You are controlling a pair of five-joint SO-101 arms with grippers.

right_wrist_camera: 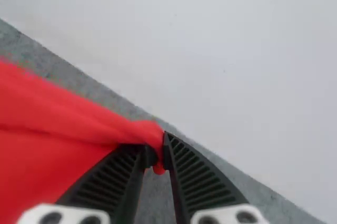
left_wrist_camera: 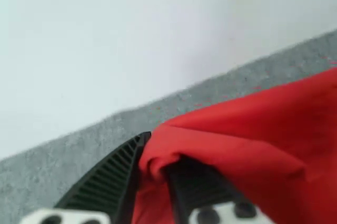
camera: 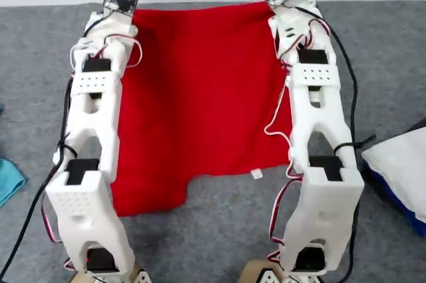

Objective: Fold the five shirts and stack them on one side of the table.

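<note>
From the high view, a red shirt [camera: 200, 90] is spread out, its far edge held up off the grey table [camera: 219, 230], between the left arm [camera: 93, 96] and the right arm [camera: 319, 96]. Its near hem is stepped and carries a small white tag [camera: 256, 174]. Both arms stretch to the shirt's far corners. A teal cloth [camera: 8, 180] lies at one table edge, a white and blue cloth [camera: 403, 170] at the other.

In the left wrist view, the left gripper [left_wrist_camera: 152, 155] is clamped on a bunched red fold near the table's far edge.

In the right wrist view, the right gripper [right_wrist_camera: 158, 155] pinches a gathered red corner, jaws nearly together.
</note>
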